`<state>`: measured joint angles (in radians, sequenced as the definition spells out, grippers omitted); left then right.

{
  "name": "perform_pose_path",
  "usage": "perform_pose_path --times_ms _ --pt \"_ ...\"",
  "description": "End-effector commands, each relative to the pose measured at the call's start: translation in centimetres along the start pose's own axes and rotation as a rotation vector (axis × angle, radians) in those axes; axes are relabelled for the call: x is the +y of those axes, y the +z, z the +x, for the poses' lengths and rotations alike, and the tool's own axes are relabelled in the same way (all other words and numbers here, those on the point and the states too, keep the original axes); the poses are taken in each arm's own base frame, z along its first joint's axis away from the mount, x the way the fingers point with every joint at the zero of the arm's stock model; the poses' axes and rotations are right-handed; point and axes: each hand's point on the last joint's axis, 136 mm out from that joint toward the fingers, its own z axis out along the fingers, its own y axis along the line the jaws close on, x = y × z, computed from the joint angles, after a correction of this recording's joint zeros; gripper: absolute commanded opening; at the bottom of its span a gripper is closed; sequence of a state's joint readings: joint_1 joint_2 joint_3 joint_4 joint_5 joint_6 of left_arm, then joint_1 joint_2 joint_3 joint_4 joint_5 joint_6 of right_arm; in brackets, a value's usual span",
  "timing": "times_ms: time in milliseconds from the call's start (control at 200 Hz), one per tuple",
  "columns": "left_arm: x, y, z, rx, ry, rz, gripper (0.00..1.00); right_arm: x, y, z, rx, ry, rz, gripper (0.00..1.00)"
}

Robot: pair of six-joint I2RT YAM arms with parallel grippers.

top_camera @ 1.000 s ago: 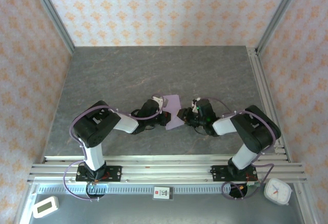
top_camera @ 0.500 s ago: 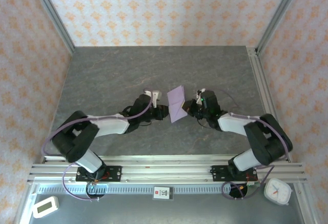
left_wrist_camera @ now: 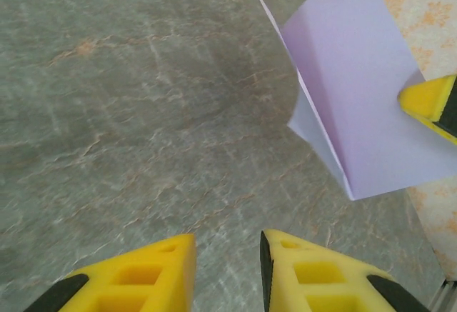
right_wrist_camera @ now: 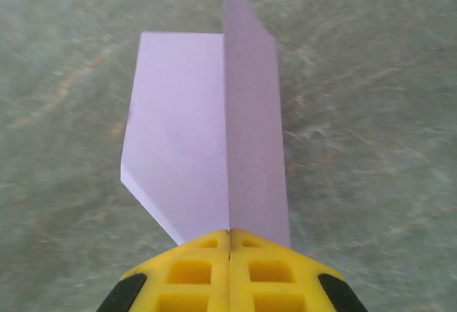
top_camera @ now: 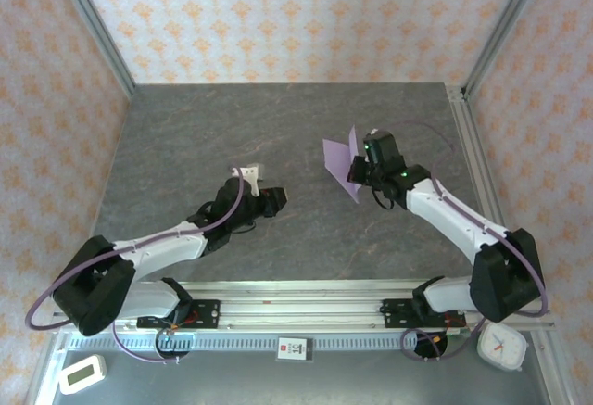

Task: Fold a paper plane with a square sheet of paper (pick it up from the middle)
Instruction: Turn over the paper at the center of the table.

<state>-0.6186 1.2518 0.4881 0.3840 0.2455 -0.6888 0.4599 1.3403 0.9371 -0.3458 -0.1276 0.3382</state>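
The paper plane (top_camera: pixel 337 158) is pale lilac paper folded along a centre crease, with two flat wings and a slanted corner. My right gripper (top_camera: pixel 355 172) is shut on its keel and holds it off the grey table, right of centre. In the right wrist view the plane (right_wrist_camera: pixel 207 148) sticks straight out from the closed fingertips of the right gripper (right_wrist_camera: pixel 230 244). My left gripper (top_camera: pixel 276 198) is open and holds nothing, well left of the plane. From the left wrist the plane (left_wrist_camera: pixel 357 98) hangs at upper right, far from the left gripper (left_wrist_camera: pixel 227 255).
Bare grey stone-pattern table (top_camera: pixel 278 127) lies all around. Aluminium rails (top_camera: pixel 296 298) run along the near edge and an upright frame (top_camera: pixel 474 164) lines the right side. A white timer (top_camera: pixel 82 373) and a small clock (top_camera: pixel 502 345) sit below the rails.
The left gripper has let go of the paper and drawn back to the left. The right arm has carried the folded paper away to the right and further back.
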Motion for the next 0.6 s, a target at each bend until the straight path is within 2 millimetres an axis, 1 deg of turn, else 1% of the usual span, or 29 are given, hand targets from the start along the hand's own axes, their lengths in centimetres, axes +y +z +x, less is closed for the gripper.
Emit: perform_pose_path --times_ms 0,95,180,265,280,310,355,400,470,536,596 --pt "0.9 -0.8 -0.5 -0.031 -0.029 -0.034 0.31 -2.6 1.4 3.9 0.128 -0.125 0.163 0.0" --pt "0.9 -1.3 -0.6 -0.041 -0.029 -0.035 0.31 -2.0 2.8 6.4 0.179 -0.166 0.163 0.0" --pt "0.8 -1.6 -0.7 -0.043 -0.023 -0.038 0.31 -1.0 3.6 8.5 0.218 -0.194 0.158 0.0" --pt "0.8 -1.8 -0.8 -0.047 -0.02 -0.039 0.31 0.9 3.9 10.5 0.244 -0.21 0.112 0.01" --pt "0.8 -1.8 -0.8 -0.047 -0.02 -0.039 0.31 1.2 4.0 10.8 0.249 -0.21 0.103 0.06" --pt "0.8 -1.8 -0.8 -0.047 -0.022 -0.037 0.31 2.0 4.0 11.2 0.257 -0.205 0.078 0.21" --pt "0.7 -1.8 -0.9 -0.047 -0.023 -0.037 0.31 3.4 3.8 11.7 0.267 -0.185 0.013 0.4" --pt "0.5 -1.7 -1.0 -0.046 -0.024 -0.031 0.31 4.4 3.4 11.3 0.253 -0.158 -0.035 0.5" --pt "0.4 -1.7 -1.0 -0.042 -0.025 -0.032 0.31 4.6 2.0 8.9 0.166 -0.121 -0.034 0.6" --pt "0.2 -1.7 -1.1 -0.037 -0.025 -0.029 0.32 4.1 0.9 6.8 0.098 -0.072 -0.055 0.61" --pt "0.0 -1.5 -1.2 -0.031 -0.02 -0.023 0.35 2.8 0.6 5.8 0.074 -0.023 -0.061 0.59"
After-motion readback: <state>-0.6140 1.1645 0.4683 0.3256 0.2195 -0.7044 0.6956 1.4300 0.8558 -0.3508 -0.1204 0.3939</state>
